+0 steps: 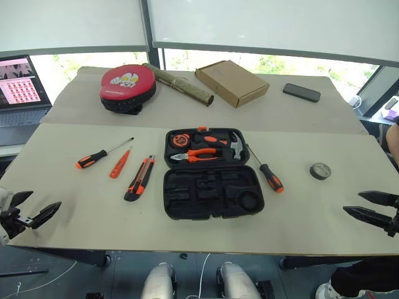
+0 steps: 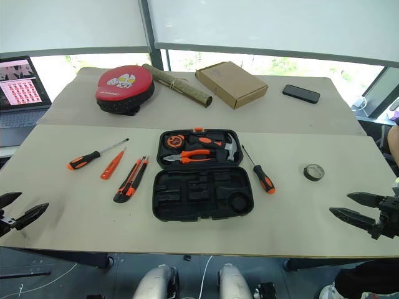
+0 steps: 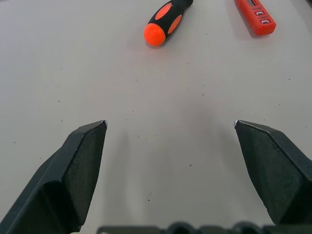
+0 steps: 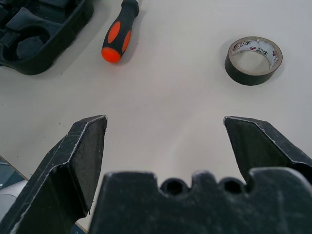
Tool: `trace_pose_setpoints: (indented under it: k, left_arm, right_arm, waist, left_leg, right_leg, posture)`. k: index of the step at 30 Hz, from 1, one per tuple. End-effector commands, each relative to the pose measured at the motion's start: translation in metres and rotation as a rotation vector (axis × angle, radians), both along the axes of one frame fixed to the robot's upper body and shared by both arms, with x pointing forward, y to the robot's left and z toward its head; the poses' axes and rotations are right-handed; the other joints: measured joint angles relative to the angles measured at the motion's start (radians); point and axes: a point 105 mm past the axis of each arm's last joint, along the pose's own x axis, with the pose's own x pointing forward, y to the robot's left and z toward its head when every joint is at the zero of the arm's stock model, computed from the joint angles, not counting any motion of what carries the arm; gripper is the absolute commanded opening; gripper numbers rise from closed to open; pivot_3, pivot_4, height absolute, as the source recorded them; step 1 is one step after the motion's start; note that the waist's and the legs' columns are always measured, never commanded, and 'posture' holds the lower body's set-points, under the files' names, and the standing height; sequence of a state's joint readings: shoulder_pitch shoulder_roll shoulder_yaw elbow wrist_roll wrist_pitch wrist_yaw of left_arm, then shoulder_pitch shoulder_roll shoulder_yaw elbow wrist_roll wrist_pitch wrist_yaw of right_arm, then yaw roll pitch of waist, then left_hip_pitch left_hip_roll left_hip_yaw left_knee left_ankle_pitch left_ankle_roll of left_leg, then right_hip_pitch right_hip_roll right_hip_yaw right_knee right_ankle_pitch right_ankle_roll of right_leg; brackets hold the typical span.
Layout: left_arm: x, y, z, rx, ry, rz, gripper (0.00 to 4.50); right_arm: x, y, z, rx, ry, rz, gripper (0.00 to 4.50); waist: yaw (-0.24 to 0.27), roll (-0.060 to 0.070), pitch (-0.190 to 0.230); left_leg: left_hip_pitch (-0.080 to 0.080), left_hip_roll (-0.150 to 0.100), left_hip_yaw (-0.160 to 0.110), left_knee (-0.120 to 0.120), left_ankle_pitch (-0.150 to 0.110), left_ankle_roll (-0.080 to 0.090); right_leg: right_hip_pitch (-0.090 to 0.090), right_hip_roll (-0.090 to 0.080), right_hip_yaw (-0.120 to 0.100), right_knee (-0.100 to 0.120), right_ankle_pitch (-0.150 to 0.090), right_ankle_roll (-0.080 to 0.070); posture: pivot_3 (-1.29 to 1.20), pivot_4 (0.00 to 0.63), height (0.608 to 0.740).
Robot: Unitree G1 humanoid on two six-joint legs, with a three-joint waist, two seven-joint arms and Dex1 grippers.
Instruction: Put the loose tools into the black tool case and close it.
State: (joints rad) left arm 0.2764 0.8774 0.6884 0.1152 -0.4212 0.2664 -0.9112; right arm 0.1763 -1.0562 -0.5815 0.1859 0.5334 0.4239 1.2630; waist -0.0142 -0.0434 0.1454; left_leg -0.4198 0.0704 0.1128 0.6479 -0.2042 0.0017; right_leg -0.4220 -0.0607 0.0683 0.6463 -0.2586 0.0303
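Observation:
The black tool case [image 1: 212, 193] lies open mid-table, with orange-handled pliers and a hammer in its far half. Left of it lie a screwdriver [image 1: 93, 158], a small orange tester screwdriver [image 1: 120, 164] and a utility knife [image 1: 139, 178]. Close to its right side rests another screwdriver [image 1: 268, 174], and further right a black tape roll [image 1: 320, 170]. My left gripper [image 1: 30, 209] hovers open at the table's near left edge. My right gripper [image 1: 368, 205] hovers open at the near right edge. Both are empty and well away from the tools.
At the back stand a red-and-black round pad [image 1: 127, 87], a rolled mat [image 1: 181, 84], a brown cardboard box [image 1: 231, 82] and a phone [image 1: 301, 92]. A laptop [image 1: 22, 93] sits off the far left. A seam [image 1: 93, 124] crosses the table.

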Motion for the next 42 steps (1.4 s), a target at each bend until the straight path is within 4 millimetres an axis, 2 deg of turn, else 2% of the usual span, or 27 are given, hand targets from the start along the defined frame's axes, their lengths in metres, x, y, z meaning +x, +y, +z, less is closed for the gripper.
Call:
trace_pose_setpoints:
  k: [1, 5, 7, 9, 10, 13, 18, 22, 27, 32, 35, 38, 39, 40, 42]
  left_arm:
    - [0.001, -0.005, 0.01, 0.023, -0.021, -0.011, 4.5]
    - [0.01, -0.011, 0.007, 0.023, 0.001, -0.008, 4.5]
    - [0.018, -0.012, 0.011, -0.009, -0.002, 0.021, 4.5]
    - [0.028, -0.02, 0.018, -0.027, -0.015, -0.011, 4.5]
    - [0.035, -0.024, 0.021, -0.016, -0.013, -0.04, 4.5]
    - [0.053, -0.027, 0.027, 0.013, -0.007, -0.084, 4.5]
    - [0.099, -0.031, 0.035, 0.096, 0.017, -0.167, 4.5]
    - [0.129, -0.033, 0.033, 0.156, 0.055, -0.212, 4.5]
    - [0.15, -0.044, 0.021, 0.191, 0.139, -0.275, 4.5]
    - [0.159, -0.05, 0.008, 0.212, 0.207, -0.284, 4.5]
    - [0.16, -0.049, 0.001, 0.202, 0.246, -0.255, 3.77]
    - [0.161, -0.048, -0.001, 0.196, 0.26, -0.239, 2.69]
    - [0.161, -0.048, -0.002, 0.196, 0.262, -0.237, 2.17]
    - [0.16, -0.048, -0.002, 0.188, 0.263, -0.236, 1.91]
    - [0.161, -0.049, 0.0, 0.158, 0.254, -0.235, 1.14]
  right_arm:
    - [0.0, -0.002, 0.012, -0.018, -0.05, -0.012, 4.45]
    - [0.004, -0.004, 0.011, -0.068, -0.078, -0.032, 4.45]
    - [0.012, -0.001, 0.018, -0.089, -0.125, -0.045, 4.45]
    - [0.02, 0.016, 0.038, -0.042, -0.186, -0.017, 4.45]
    - [0.023, 0.032, 0.05, -0.023, -0.215, 0.027, 4.45]
    - [0.024, 0.07, 0.068, -0.011, -0.249, 0.137, 4.45]
    - [0.013, 0.14, 0.086, 0.0, -0.288, 0.387, 4.45]
    - [0.006, 0.174, 0.096, 0.011, -0.327, 0.514, 4.45]
    - [0.002, 0.197, 0.104, 0.007, -0.373, 0.589, 4.45]
    - [-0.003, 0.205, 0.108, 0.005, -0.384, 0.615, 4.45]
    - [-0.006, 0.206, 0.109, 0.001, -0.389, 0.616, 4.5]
    - [-0.008, 0.203, 0.108, -0.009, -0.392, 0.604, 4.5]
    - [-0.009, 0.203, 0.107, -0.012, -0.392, 0.601, 4.5]
    - [-0.009, 0.201, 0.106, -0.013, -0.391, 0.595, 4.5]
    - [-0.01, 0.197, 0.105, -0.014, -0.387, 0.577, 4.5]
  waist:
    - [0.0, 0.0, 0.0]
    - [0.002, 0.0, 0.0]
    - [0.003, 0.0, 0.0]
    - [0.002, 0.0, 0.0]
    - [0.002, 0.001, 0.0]
    - [0.0, 0.001, 0.0]
    - [0.003, 0.0, 0.0]
    - [0.011, -0.002, 0.001]
    - [0.014, -0.004, 0.002]
    - [0.015, -0.005, 0.002]
    - [0.016, -0.005, 0.002]
    - [0.017, -0.005, 0.002]
    - [0.017, -0.005, 0.002]
    - [0.017, -0.005, 0.002]
    - [0.016, -0.005, 0.002]
  left_leg:
    - [0.0, 0.0, 0.0, 0.0, 0.0, 0.0]
    - [0.0, 0.0, 0.0, 0.0, 0.0, 0.0]
    - [0.0, 0.0, 0.0, 0.0, 0.0, 0.0]
    - [0.0, 0.0, 0.0, 0.0, 0.0, 0.0]
    - [0.0, 0.0, 0.0, 0.0, 0.0, 0.0]
    - [0.0, 0.0, -0.001, 0.0, 0.0, 0.0]
    - [0.0, 0.0, -0.001, 0.0, 0.0, 0.0]
    - [-0.003, -0.001, -0.002, 0.001, 0.0, 0.0]
    - [-0.006, -0.001, -0.002, 0.003, 0.0, 0.001]
    - [-0.007, -0.001, -0.002, 0.004, 0.0, 0.001]
    - [-0.008, -0.001, -0.004, 0.006, 0.0, 0.001]
    - [-0.008, -0.001, -0.004, 0.009, -0.001, 0.002]
    - [-0.008, -0.001, -0.005, 0.01, -0.001, 0.002]
    - [-0.009, 0.0, -0.005, 0.011, -0.001, 0.002]
    - [-0.009, -0.001, -0.005, 0.011, -0.001, 0.002]
  right_leg:
    - [0.0, 0.0, 0.0, 0.0, 0.0, 0.0]
    - [0.0, 0.0, 0.0, 0.0, 0.0, 0.0]
    - [0.0, 0.0, 0.0, 0.0, 0.0, 0.0]
    - [0.0, 0.0, 0.0, 0.001, 0.0, 0.0]
    - [0.0, 0.0, 0.0, 0.001, 0.0, 0.001]
    - [0.0, 0.001, 0.0, 0.002, 0.0, 0.0]
    - [0.0, 0.002, 0.0, 0.002, 0.0, 0.001]
    - [0.0, 0.002, -0.001, 0.001, 0.001, 0.002]
    - [-0.001, 0.002, -0.001, 0.001, 0.002, 0.003]
    - [-0.002, 0.002, -0.002, 0.001, 0.002, 0.003]
    - [-0.001, 0.002, -0.003, 0.002, 0.002, 0.003]
    - [-0.001, 0.001, -0.003, 0.003, 0.002, 0.003]
    - [-0.001, 0.002, -0.004, 0.004, 0.002, 0.003]
    - [-0.001, 0.002, -0.004, 0.004, 0.002, 0.003]
    - [-0.001, 0.001, -0.004, 0.005, 0.002, 0.004]
  posture:
    - [0.0, 0.15, 0.74]
    - [0.0, 0.15, 0.74]
    - [0.0, 0.15, 0.74]
    - [0.0, 0.15, 0.74]
    - [0.0, 0.15, 0.74]
    - [0.0, 0.15, 0.74]
    - [0.0, 0.15, 0.74]
    - [0.0, 0.15, 0.74]
    - [0.0, 0.15, 0.74]
    - [0.0, 0.15, 0.74]
    - [0.0, 0.15, 0.74]
    - [0.0, 0.15, 0.74]
    - [0.0, 0.15, 0.74]
    - [0.0, 0.15, 0.74]
    - [0.0, 0.15, 0.74]
